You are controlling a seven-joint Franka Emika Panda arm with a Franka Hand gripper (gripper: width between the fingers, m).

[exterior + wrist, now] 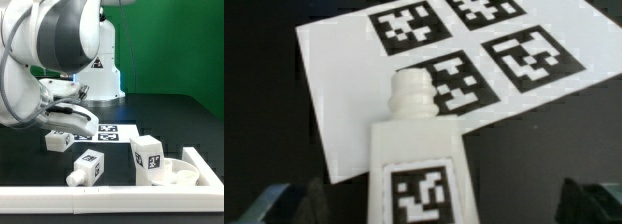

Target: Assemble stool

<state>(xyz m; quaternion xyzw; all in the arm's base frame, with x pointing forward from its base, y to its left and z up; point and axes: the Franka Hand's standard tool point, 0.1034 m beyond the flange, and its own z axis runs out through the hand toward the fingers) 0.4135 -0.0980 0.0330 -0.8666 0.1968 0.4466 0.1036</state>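
Note:
A white stool leg (pixel 416 160) with a square tag lies between my gripper's (pixel 438 208) two dark fingertips (pixel 295 205). Its peg end rests over the marker board (pixel 358 75). The gripper is open, with the jaws wide apart on either side of the leg and not touching it. In the exterior view the gripper (pixel 72 118) hovers just above this leg (pixel 57 141). A second leg (pixel 88 167) lies nearer the front. A third leg (pixel 149 158) stands upright in the round seat (pixel 182 172) at the exterior view's right.
The marker board (pixel 112 132) lies on the black table behind the legs. A low white wall (pixel 110 200) runs along the front edge and turns up at the right (pixel 200 163). The robot's base (pixel 100 70) stands at the back.

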